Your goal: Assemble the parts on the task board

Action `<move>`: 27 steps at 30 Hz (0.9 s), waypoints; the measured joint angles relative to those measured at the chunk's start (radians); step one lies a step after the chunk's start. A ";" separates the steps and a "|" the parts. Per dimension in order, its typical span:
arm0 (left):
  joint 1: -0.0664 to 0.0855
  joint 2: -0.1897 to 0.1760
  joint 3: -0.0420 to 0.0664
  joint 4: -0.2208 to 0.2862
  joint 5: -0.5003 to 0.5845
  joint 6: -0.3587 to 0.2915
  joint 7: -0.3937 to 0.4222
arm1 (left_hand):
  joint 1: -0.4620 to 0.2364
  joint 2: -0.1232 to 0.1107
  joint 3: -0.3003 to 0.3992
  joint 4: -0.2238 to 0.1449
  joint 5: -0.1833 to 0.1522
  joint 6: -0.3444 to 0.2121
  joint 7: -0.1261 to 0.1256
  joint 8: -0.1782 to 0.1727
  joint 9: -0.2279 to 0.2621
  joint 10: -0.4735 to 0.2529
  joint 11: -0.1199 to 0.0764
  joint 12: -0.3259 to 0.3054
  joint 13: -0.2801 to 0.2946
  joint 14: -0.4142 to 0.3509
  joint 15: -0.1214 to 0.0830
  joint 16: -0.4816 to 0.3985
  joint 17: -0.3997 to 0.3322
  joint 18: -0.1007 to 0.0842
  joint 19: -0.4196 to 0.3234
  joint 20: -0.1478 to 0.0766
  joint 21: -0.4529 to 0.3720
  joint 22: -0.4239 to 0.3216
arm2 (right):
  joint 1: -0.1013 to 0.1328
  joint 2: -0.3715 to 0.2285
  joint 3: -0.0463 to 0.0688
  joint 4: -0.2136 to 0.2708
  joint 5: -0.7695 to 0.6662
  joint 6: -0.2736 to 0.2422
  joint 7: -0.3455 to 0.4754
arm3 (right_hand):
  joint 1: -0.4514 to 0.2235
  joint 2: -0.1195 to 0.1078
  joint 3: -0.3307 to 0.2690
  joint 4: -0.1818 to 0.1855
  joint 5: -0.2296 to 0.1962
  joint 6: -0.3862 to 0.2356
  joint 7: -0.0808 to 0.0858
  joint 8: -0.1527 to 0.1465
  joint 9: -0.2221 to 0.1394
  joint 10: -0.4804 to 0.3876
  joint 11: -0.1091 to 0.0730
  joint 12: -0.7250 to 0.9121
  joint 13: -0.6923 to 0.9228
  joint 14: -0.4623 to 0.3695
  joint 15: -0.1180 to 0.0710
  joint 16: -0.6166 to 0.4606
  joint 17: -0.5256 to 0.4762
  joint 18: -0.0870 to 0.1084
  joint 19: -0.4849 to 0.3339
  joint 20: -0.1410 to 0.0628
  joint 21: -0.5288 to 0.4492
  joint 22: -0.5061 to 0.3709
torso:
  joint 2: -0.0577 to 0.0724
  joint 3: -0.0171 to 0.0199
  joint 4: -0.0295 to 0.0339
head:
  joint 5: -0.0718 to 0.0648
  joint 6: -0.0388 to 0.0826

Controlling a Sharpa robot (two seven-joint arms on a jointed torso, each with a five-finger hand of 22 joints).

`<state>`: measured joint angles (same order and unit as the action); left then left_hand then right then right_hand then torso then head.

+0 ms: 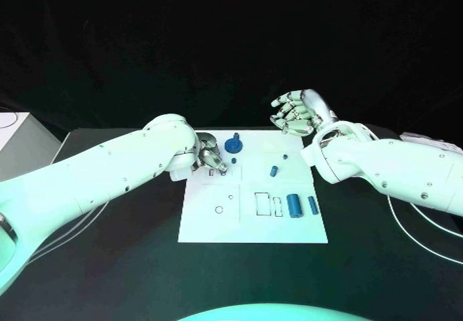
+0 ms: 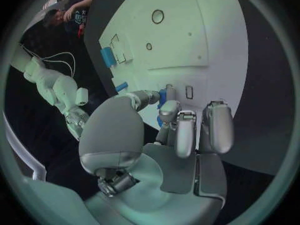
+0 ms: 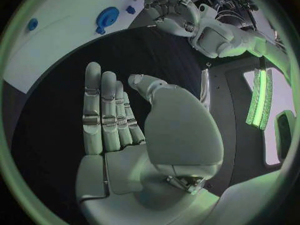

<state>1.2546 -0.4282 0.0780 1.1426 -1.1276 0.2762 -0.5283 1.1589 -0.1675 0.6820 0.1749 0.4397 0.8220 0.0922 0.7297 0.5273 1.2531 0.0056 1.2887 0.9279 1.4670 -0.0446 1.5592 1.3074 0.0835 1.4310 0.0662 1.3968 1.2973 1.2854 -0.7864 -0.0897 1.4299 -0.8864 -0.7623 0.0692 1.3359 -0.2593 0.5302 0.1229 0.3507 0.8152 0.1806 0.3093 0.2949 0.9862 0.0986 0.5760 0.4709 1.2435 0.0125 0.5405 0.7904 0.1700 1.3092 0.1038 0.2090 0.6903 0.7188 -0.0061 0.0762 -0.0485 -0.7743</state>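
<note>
Now left hand [image 1: 211,159] pinches a small blue part [image 2: 164,96] at the task board's [image 1: 207,227] far left edge. Right hand [image 1: 301,112] open, empty, beyond far right corner. Two blue cylinders [image 1: 294,205] near right edge.

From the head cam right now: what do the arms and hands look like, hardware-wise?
Both arms are glossy white, rounded shells with small dark fastener dots. A thin pale cable loops under the right arm. The left hand and right hand are silver, segmented metal, with smooth grey palm covers.
</note>
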 measured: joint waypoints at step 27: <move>-0.009 -0.006 0.000 0.009 -0.009 -0.011 -0.001 | 0.003 0.003 0.000 0.000 0.002 0.004 -0.001 -0.003 0.003 0.000 0.000 0.000 0.000 0.000 0.000 0.000 0.000 0.000 0.000 0.000 0.000 0.000 | 0.000 0.000 0.000 -0.001 0.000 -0.004 0.003 | 0.000 0.000 0.000 0.000 0.000 0.000 0.000 0.000 0.000 0.000 0.000 0.000 0.000 0.000 0.000 0.000 0.000 0.000 0.000 0.000 0.000 0.000 | 0.000 0.0005 -0.0006 | 0.001 -0.004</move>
<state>1.2457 -0.4338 0.0780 1.1511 -1.1365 0.2656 -0.5294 1.1617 -0.1648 0.6820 0.1749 0.4417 0.8257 0.0914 0.7267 0.5298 1.2530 0.0057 1.2887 0.9281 1.4669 -0.0445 1.5592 1.3074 0.0835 1.4310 0.0662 1.3968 1.2973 1.2853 -0.7861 -0.0897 1.4294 -0.8864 -0.7660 0.0724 1.3359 -0.2593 0.5302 0.1229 0.3507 0.8153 0.1805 0.3093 0.2950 0.9862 0.0986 0.5760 0.4710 1.2435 0.0125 0.5405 0.7900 0.1701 1.3091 0.1038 0.2090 0.6905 0.7187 -0.0057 0.0756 -0.0472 -0.7779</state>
